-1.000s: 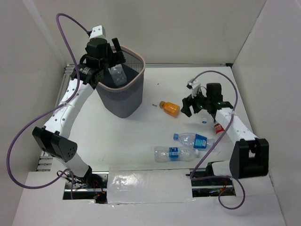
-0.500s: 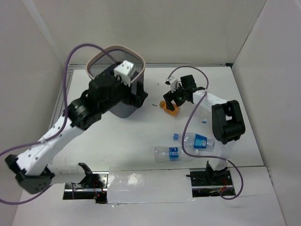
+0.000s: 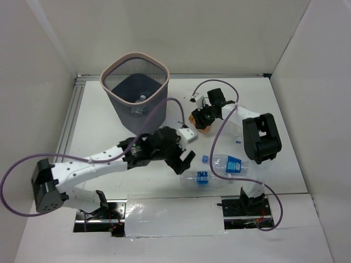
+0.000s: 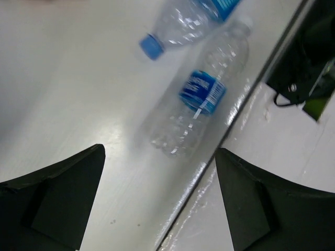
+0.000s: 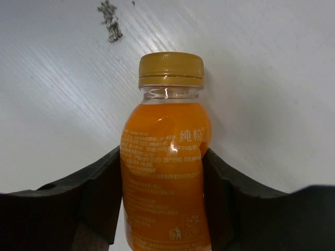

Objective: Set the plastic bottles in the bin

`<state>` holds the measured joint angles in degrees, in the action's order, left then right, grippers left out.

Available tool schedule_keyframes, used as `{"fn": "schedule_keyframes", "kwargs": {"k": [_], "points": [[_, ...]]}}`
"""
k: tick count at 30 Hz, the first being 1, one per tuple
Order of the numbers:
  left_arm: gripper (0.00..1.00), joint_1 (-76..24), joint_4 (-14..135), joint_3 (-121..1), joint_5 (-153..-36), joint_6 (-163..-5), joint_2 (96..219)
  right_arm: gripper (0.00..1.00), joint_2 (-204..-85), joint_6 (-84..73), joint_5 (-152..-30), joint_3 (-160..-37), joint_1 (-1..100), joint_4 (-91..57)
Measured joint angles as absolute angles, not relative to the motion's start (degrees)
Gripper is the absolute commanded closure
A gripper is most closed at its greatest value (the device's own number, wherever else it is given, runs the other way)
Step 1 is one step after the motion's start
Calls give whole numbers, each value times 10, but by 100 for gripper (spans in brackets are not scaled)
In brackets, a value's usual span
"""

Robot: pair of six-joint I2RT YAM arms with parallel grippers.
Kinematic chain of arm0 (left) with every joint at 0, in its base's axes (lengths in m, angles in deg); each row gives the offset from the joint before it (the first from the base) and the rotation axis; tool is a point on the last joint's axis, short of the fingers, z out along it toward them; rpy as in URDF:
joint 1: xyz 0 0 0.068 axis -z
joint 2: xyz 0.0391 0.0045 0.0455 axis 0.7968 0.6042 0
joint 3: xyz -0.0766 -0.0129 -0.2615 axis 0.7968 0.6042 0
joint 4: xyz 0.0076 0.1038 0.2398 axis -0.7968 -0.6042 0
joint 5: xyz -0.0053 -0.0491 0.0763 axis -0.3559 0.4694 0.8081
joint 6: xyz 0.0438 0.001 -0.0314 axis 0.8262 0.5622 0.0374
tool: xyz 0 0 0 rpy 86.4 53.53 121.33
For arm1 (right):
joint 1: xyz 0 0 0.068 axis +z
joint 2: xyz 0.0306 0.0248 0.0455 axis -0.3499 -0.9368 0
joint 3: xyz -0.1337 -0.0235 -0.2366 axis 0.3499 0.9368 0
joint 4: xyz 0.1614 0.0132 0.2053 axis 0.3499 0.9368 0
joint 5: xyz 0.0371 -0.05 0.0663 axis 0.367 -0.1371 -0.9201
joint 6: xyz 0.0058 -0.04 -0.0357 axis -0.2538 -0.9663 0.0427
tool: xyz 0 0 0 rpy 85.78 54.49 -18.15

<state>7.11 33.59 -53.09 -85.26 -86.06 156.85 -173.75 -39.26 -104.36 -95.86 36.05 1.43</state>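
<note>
Top external view puts the bin [image 3: 109, 74] upright and well off to the left of both sets of fingers, with what looks like a clear bottle [image 3: 141, 98] lying inside it. Next across, the left gripper [image 3: 185, 162] hangs well above the table [image 3: 104, 134], its fingers spread wide with nothing between them. From the left wrist, a blue-label bottle [image 4: 201, 97] lies on its side just ahead of the gap between those fingers, angled across it. A blue-capped bottle [image 4: 175, 23] lies beyond that, its cap close beside the first one's upper half. Furthest right, the right gripper [image 3: 201, 118] is down on the orange bottle [image 3: 202, 124]. The right wrist view shows this bottle lying between the two fingers [image 5: 102, 198], yellow cap pointing away from the palm. Each pad presses a side of the body, so the fingers look clamped on it.

Two pickups seem to be in hand, the right one gripped and the left one only lined up. Next, the right arm needs to lift the orange bottle off the table and carry it over the bin's rim before letting go. The left needs to descend until its fingers straddle the blue-label bottle across its width, probably with a wrist turn, then close.
</note>
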Motion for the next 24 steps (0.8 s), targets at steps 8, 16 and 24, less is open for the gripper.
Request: {"fn": "schedule_keyframes", "kwargs": {"k": [8, 16, 24], "points": [[1, 141, 392, -501, -850, -837, 1643, 84, -1734, -376, -1097, -1200, 314, 121], [1, 146, 462, -468, -833, -812, 1670, 79, -1704, -285, -1178, -1485, 308, 84], [1, 151, 483, -447, -806, -802, 1707, 74, -1745, -201, -1264, -1518, 420, -19]]}}
